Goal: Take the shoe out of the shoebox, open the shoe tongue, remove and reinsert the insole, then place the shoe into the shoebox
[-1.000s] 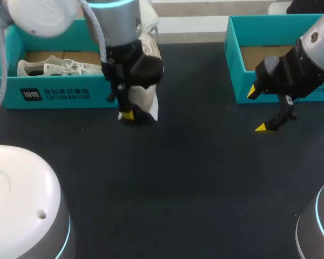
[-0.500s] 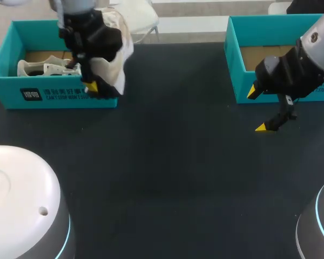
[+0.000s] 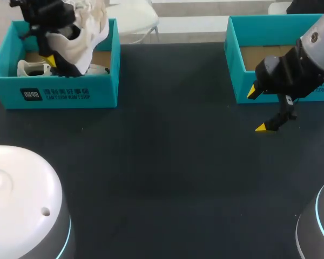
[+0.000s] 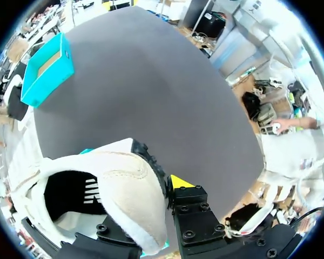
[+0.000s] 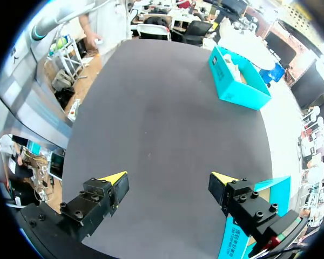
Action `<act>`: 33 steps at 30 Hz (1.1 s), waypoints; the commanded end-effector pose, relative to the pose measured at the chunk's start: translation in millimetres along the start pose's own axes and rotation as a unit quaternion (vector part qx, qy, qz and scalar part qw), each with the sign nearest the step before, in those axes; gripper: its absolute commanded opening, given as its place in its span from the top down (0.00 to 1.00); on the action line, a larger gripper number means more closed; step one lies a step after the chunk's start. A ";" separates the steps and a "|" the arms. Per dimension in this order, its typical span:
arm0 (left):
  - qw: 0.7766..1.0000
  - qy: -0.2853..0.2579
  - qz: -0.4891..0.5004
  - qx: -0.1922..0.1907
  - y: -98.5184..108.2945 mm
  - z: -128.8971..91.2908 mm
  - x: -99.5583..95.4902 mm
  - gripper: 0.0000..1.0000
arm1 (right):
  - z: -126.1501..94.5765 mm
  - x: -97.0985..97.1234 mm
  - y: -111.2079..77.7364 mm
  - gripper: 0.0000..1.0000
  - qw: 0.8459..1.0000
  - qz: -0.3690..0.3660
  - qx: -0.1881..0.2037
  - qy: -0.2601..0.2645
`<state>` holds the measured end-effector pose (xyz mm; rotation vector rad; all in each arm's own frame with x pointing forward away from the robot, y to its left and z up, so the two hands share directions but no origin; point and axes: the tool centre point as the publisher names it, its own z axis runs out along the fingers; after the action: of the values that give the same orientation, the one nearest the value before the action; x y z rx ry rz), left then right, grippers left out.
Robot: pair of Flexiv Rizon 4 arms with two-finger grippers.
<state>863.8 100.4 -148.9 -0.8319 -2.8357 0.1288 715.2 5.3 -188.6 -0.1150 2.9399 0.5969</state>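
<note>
My left gripper (image 3: pixel 55 60) is shut on the heel collar of a white shoe (image 3: pixel 84 31), which hangs tilted over the left teal shoebox (image 3: pixel 70 93). A second white shoe (image 3: pixel 32 68) lies inside that box. In the left wrist view the shoe (image 4: pixel 124 186) fills the space by my gripper (image 4: pixel 148 200). One yellow fingertip (image 4: pixel 180 182) shows outside the heel; the other is hidden inside the shoe. My right gripper (image 3: pixel 257 110) hangs open over the table beside the right teal shoebox (image 3: pixel 235 65), with nothing between its fingers (image 5: pixel 115 182).
The right teal shoebox (image 5: pixel 254 216) shows a bare cardboard floor. The dark table (image 3: pixel 167 162) stretches between the two boxes. The left shoebox (image 5: pixel 237 81) shows far ahead of my right gripper (image 5: pixel 168 181).
My left arm has carried the shoe leftward and back, from above the table beside the left shoebox to above that box. The right arm has not moved.
</note>
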 end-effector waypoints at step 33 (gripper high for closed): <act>0.999 0.020 -0.031 -0.036 88.8 -22.5 -7.4 1.00 | 1.5 -0.4 0.1 0.00 1.000 0.000 0.001 0.000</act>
<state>921.5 170.7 -141.9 -0.7476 -2.8388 0.0054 715.2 5.3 -188.6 -0.1150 2.9399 0.5969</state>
